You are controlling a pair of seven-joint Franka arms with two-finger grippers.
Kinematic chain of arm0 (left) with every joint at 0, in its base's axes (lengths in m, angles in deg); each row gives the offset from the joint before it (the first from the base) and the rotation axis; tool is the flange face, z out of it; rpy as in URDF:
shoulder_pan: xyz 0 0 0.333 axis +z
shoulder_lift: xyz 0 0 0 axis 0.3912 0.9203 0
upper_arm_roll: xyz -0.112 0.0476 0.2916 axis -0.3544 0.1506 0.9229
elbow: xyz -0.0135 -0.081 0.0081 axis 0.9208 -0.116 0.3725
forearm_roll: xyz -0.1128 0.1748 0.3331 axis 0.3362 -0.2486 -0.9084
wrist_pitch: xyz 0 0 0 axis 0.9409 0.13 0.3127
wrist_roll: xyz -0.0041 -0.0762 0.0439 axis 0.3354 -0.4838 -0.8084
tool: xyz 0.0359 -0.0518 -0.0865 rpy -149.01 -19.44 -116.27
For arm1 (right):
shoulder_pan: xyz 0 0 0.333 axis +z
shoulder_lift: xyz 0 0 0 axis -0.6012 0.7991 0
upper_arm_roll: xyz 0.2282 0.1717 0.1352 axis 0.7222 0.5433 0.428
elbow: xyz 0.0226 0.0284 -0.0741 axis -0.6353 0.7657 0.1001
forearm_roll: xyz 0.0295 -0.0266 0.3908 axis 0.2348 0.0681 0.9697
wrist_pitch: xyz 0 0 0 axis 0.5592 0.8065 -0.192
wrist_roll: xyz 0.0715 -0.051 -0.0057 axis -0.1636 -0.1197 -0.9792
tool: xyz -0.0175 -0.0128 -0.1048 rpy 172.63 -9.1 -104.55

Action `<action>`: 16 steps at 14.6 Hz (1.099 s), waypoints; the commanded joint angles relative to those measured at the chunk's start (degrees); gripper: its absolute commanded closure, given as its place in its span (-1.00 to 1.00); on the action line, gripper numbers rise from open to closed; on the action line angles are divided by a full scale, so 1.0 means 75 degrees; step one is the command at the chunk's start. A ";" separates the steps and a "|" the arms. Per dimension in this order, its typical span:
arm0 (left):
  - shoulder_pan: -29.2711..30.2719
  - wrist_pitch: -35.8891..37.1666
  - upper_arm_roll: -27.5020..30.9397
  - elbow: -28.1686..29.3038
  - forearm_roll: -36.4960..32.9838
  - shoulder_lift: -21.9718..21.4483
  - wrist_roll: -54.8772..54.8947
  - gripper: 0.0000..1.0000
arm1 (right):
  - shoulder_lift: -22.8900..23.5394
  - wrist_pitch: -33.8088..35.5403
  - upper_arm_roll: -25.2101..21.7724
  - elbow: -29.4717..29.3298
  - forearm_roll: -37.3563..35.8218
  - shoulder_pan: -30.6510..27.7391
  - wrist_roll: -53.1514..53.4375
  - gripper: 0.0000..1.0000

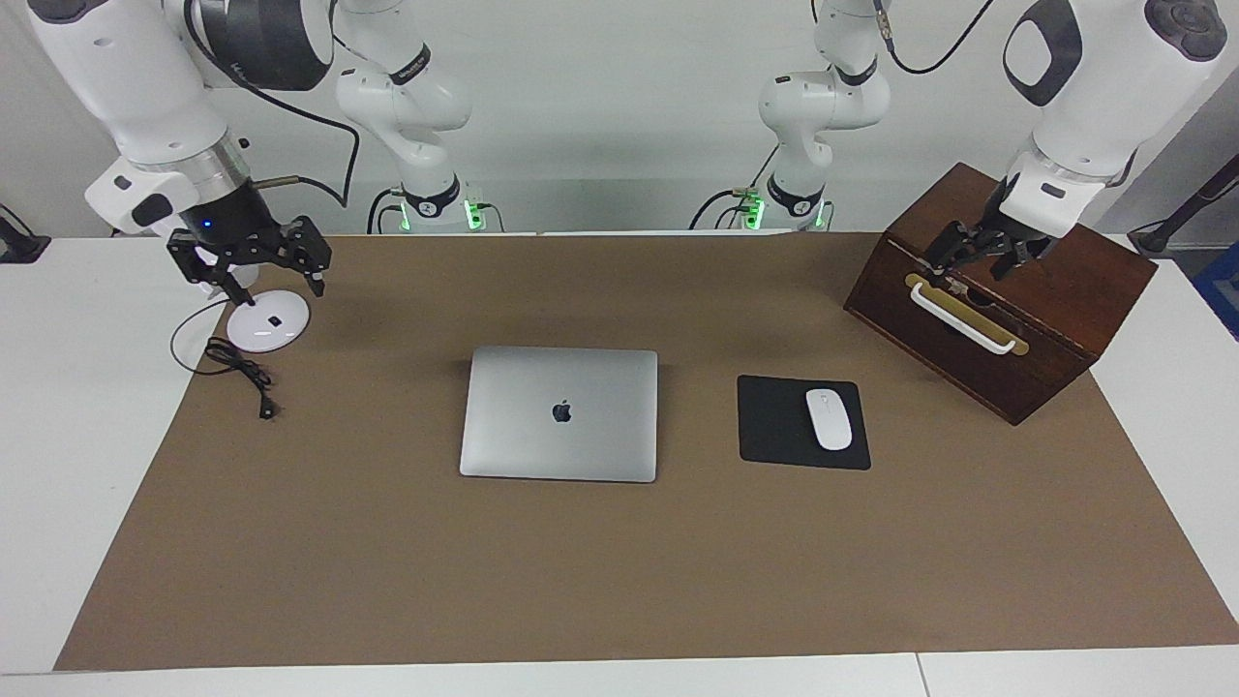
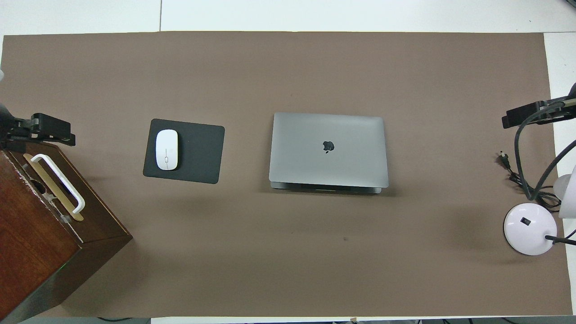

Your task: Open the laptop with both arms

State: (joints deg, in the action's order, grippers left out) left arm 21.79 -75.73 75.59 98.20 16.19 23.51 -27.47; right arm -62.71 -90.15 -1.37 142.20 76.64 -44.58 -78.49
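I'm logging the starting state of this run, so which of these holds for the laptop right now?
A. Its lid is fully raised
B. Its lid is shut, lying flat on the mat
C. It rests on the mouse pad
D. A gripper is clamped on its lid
B: the laptop lies flat with its lid down and the logo facing up, while the left gripper and right gripper are off at the table's ends, away from it.

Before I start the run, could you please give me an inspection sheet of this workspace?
Surface: brown mat on a white table.
Job's things: laptop shut, flat, mid-mat.
Clutter: mouse on black mouse pad; wooden box; white lamp base.
End effectors: right end effector open to the side of the lamp base; left end effector over the box's handle.
Cables: black cord beside the lamp base.
Surroundings: two more white robot arms at the table's edge.
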 commanded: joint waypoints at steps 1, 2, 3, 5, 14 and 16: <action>0.0060 0.0125 -0.0048 -0.0066 -0.0049 -0.0021 0.0098 -1.00 | -0.0202 -0.0182 0.0050 0.0268 -0.0106 -0.0026 0.0133 -1.00; 0.0060 0.0125 -0.0048 -0.0066 -0.0049 -0.0021 0.0098 -1.00 | -0.0202 -0.0194 0.0050 0.0280 -0.0106 -0.0026 0.0144 -1.00; 0.0060 0.0125 -0.0048 -0.0066 -0.0049 -0.0021 0.0098 -1.00 | -0.0213 -0.0276 0.0050 0.0373 -0.0106 -0.0026 0.0133 -1.00; 0.0060 0.0137 -0.0048 -0.0066 -0.0049 -0.0021 0.0098 -1.00 | -0.0283 -0.0451 0.0050 0.0583 -0.0106 -0.0026 0.0133 -1.00; -0.0033 -0.0120 -0.0048 -0.0078 -0.0084 0.0002 -0.0229 -1.00 | -0.0635 -0.1471 0.0038 0.1662 -0.0106 -0.0097 0.0051 -1.00; -0.0034 -0.0412 -0.0071 -0.0020 -0.0038 -0.0009 -0.1058 -1.00 | -0.0659 -0.1507 0.0038 0.1710 -0.0106 -0.0108 0.0051 -1.00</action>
State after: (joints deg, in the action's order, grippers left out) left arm 21.79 -77.04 75.31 98.19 16.19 23.50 -30.50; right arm -65.44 -99.75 -1.47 152.12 76.64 -44.80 -78.49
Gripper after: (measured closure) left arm 0.000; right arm 0.000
